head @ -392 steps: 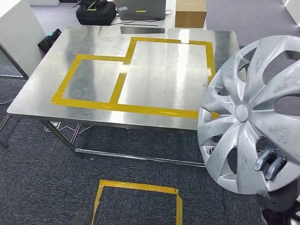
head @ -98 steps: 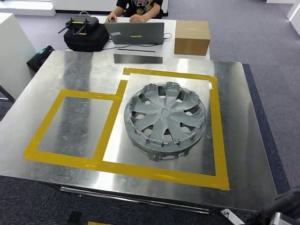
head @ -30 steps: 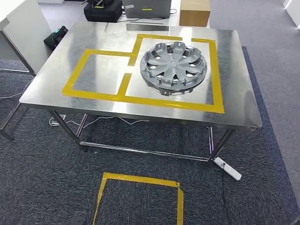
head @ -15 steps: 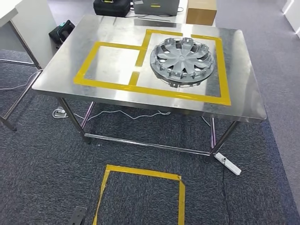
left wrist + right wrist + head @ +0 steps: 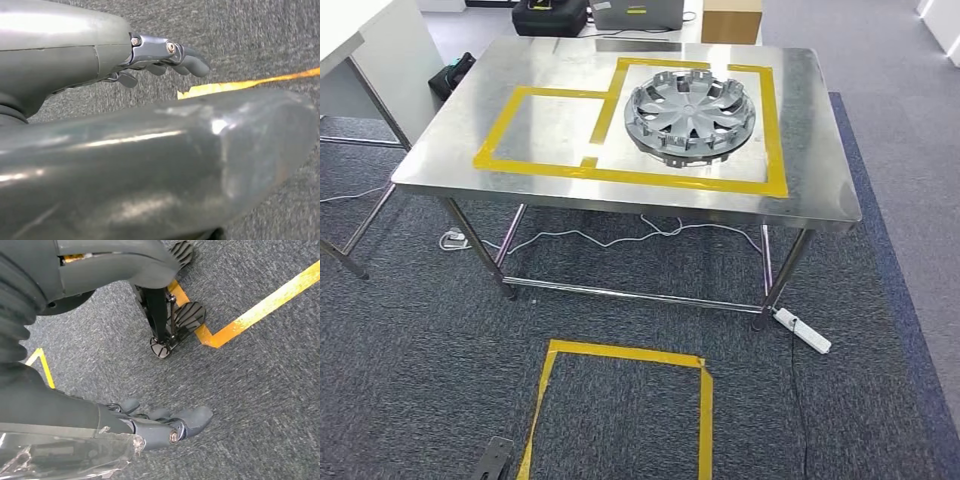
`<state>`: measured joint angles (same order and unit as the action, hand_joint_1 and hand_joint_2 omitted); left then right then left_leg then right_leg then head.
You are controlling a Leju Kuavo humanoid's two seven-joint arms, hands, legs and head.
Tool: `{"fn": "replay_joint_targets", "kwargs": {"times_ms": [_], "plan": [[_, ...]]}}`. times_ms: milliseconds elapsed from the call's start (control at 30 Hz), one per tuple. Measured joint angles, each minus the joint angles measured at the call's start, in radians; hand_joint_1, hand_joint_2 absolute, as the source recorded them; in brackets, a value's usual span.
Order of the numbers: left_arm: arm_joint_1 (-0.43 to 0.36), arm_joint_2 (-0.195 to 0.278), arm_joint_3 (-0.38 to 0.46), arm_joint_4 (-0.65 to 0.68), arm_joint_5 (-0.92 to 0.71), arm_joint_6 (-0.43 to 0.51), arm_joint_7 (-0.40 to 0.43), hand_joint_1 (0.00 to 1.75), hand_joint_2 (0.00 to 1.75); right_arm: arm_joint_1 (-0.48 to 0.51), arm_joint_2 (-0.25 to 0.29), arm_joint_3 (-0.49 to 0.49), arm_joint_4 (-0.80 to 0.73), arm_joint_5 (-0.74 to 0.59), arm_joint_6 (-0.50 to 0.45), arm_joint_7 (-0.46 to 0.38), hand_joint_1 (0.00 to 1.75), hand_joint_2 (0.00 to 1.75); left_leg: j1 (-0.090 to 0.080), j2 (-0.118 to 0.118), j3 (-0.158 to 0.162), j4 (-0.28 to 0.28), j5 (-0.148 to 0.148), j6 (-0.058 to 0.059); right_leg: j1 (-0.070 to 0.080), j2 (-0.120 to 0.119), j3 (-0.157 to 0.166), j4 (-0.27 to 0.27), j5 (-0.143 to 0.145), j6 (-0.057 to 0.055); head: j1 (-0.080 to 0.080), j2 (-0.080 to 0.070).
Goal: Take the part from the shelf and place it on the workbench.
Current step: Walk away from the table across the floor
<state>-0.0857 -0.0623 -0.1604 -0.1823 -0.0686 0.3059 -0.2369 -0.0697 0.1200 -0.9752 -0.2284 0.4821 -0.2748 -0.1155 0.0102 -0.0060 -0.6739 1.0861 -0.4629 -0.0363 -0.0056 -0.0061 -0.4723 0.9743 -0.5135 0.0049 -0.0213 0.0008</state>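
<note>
Head view shows the silver plastic hubcap [image 5: 690,113] lying flat on the steel desk [image 5: 818,170] at one o'clock, while both the left hand [image 5: 166,55] and the right hand [image 5: 166,427] hang with fingers extended, holding nothing.

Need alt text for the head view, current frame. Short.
A silver hubcap lies flat on a steel workbench, inside the larger of two yellow-taped rectangles. Grey carpet lies in front, with a yellow tape square on the floor and a white power strip by the right table leg. A black case and cardboard box sit beyond the bench.
</note>
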Motion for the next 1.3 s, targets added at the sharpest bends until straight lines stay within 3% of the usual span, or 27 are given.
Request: {"fn": "replay_joint_targets", "kwargs": {"times_ms": [67,100,133,167,233,300,433,500,567,600,633,700,767,833,900,967,1067,1100,1133,1200,1233,1300], "plan": [[0.0,0.0,-0.002,0.0,-0.004,0.003,0.0,0.0,0.0,0.001,0.002,0.003,0.001,0.005,0.015,-0.005,0.0,0.0,0.0,0.0,-0.035,0.127,-0.072,-0.005,0.001,0.0,-0.011,0.002,0.013,-0.003,-0.002,0.0],[0.0,0.0,-0.003,0.0,-0.005,0.005,0.001,0.0,0.0,0.001,0.004,0.006,0.002,0.009,0.021,-0.007,0.0,0.0,0.0,0.0,-0.039,0.163,-0.08,-0.006,0.001,0.0,-0.016,0.003,0.018,-0.002,-0.002,0.0],[0.0,0.0,-0.004,0.0,-0.006,0.009,0.002,0.0,0.0,0.002,0.006,0.009,0.003,0.015,0.026,-0.011,0.0,0.0,0.0,0.0,-0.026,0.164,-0.069,-0.006,0.001,0.0,-0.02,0.005,0.022,0.0,-0.002,0.0],[0.0,0.0,-0.004,0.0,-0.007,0.012,0.002,0.0,0.0,0.003,0.008,0.014,0.004,0.021,0.031,-0.014,0.0,0.0,0.0,0.0,0.004,0.127,-0.043,-0.004,0.001,0.0,-0.024,0.007,0.025,0.002,-0.002,0.0],[0.0,0.0,-0.005,0.0,-0.011,0.016,0.003,0.0,0.0,0.003,0.014,0.022,0.005,0.029,0.041,-0.021,0.0,0.0,-0.001,0.001,0.088,-0.001,0.007,0.001,0.002,0.001,-0.032,0.01,0.026,0.007,-0.002,0.0],[0.0,0.0,-0.006,0.0,-0.014,0.017,0.003,0.0,0.0,0.001,0.017,0.029,0.006,0.031,0.048,-0.029,0.0,0.0,-0.002,0.0,0.137,-0.086,0.018,0.009,0.006,0.002,-0.039,0.015,0.027,0.016,-0.001,0.0],[-0.001,-0.002,-0.008,0.0,-0.018,0.018,0.003,0.0,0.0,0.001,0.02,0.035,0.006,0.033,0.056,-0.043,0.0,0.0,0.0,0.005,0.134,-0.107,0.011,0.034,0.006,0.006,-0.056,0.036,0.017,0.04,0.003,0.0],[-0.001,-0.002,-0.012,0.0,-0.024,0.019,0.003,0.0,0.0,0.002,0.02,0.038,0.006,0.038,0.059,-0.048,0.0,0.0,0.002,0.013,0.129,-0.109,0.016,0.045,0.004,0.006,-0.102,0.128,-0.037,0.049,0.009,0.0],[-0.001,-0.002,-0.018,0.0,-0.033,0.021,0.004,0.0,0.0,0.002,0.021,0.043,0.008,0.043,0.06,-0.052,0.0,0.0,-0.001,0.024,0.124,-0.109,0.018,0.05,0.003,0.006,-0.166,0.268,-0.097,0.055,0.013,0.0],[-0.001,-0.002,-0.021,0.0,-0.036,0.023,0.006,0.0,0.0,0.003,0.021,0.045,0.009,0.044,0.061,-0.051,0.0,0.0,-0.002,0.03,0.123,-0.109,0.019,0.051,0.003,0.006,-0.186,0.31,-0.107,0.057,0.013,0.0],[-0.001,-0.002,-0.022,0.0,-0.038,0.026,0.009,0.0,0.0,0.004,0.022,0.046,0.01,0.045,0.061,-0.05,0.0,0.0,-0.002,0.037,0.122,-0.109,0.019,0.052,0.003,0.005,-0.189,0.317,-0.098,0.058,0.013,0.0],[-0.001,-0.002,-0.023,0.0,-0.04,0.035,0.021,0.0,0.0,0.004,0.022,0.048,0.011,0.045,0.06,-0.046,0.0,0.0,-0.002,0.05,0.123,-0.108,0.02,0.05,0.002,-0.005,-0.138,0.219,-0.035,0.057,0.013,0.0],[-0.002,-0.002,-0.023,0.0,-0.043,0.053,0.041,0.0,0.0,0.0,0.025,0.049,0.012,0.046,0.06,-0.04,0.0,0.0,-0.007,0.064,0.124,-0.104,0.02,0.043,0.004,-0.039,-0.073,0.085,0.017,0.052,0.015,0.0],[-0.001,-0.002,-0.023,0.0,-0.048,0.082,0.063,0.0,0.0,-0.004,0.028,0.049,0.013,0.049,0.06,-0.036,0.0,0.0,-0.014,0.08,0.122,-0.101,0.021,0.033,0.008,-0.054,-0.055,0.033,0.027,0.041,0.014,0.0],[-0.001,-0.002,-0.023,0.0,-0.053,0.124,0.073,0.0,0.0,-0.001,0.03,0.049,0.013,0.051,0.059,-0.034,0.0,0.0,-0.013,0.094,0.121,-0.099,0.021,0.024,0.008,-0.034,-0.062,0.033,0.032,0.025,0.011,0.0],[-0.001,-0.003,-0.023,0.0,-0.06,0.176,0.073,0.0,0.0,0.002,0.031,0.049,0.013,0.052,0.056,-0.035,0.0,0.0,-0.01,0.07,0.106,-0.062,-0.012,0.013,0.004,-0.016,-0.065,0.032,0.04,0.011,0.01,0.0],[0.003,-0.004,-0.024,0.0,-0.074,0.239,0.084,0.0,0.0,0.0,0.035,0.049,0.014,0.054,0.054,-0.037,0.0,0.0,-0.008,0.021,0.03,0.113,-0.109,0.005,0.003,0.013,-0.075,0.031,0.05,-0.003,0.007,0.0],[0.005,-0.005,-0.025,0.0,-0.078,0.249,0.092,0.0,0.0,0.0,0.035,0.049,0.014,0.056,0.054,-0.037,0.0,0.0,-0.008,0.016,0.009,0.161,-0.124,0.006,0.004,0.025,-0.078,0.031,0.052,-0.004,0.006,0.0],[0.006,-0.005,-0.025,0.0,-0.08,0.255,0.101,0.0,0.0,0.001,0.035,0.049,0.014,0.057,0.054,-0.037,0.0,0.0,-0.008,0.013,0.002,0.178,-0.121,0.007,0.004,0.038,-0.08,0.032,0.054,-0.003,0.007,0.0],[0.007,-0.005,-0.027,0.0,-0.083,0.258,0.117,0.0,0.0,0.002,0.035,0.049,0.014,0.062,0.055,-0.035,0.0,0.0,-0.007,0.004,0.038,0.106,-0.065,0.013,0.003,0.063,-0.082,0.032,0.058,0.0,0.007,0.0],[0.007,-0.005,-0.028,0.0,-0.086,0.255,0.124,0.0,0.0,0.002,0.036,0.049,0.014,0.065,0.055,-0.034,0.0,0.0,-0.006,-0.014,0.07,0.042,-0.031,0.016,0.003,0.075,-0.083,0.033,0.059,0.003,0.006,0.0],[0.008,-0.005,-0.03,0.0,-0.092,0.242,0.132,0.0,0.0,-0.001,0.038,0.05,0.014,0.072,0.057,-0.028,0.0,0.0,0.0,-0.053,0.12,-0.064,0.001,0.021,0.005,0.097,-0.092,0.039,0.061,0.012,0.007,0.0]]}}
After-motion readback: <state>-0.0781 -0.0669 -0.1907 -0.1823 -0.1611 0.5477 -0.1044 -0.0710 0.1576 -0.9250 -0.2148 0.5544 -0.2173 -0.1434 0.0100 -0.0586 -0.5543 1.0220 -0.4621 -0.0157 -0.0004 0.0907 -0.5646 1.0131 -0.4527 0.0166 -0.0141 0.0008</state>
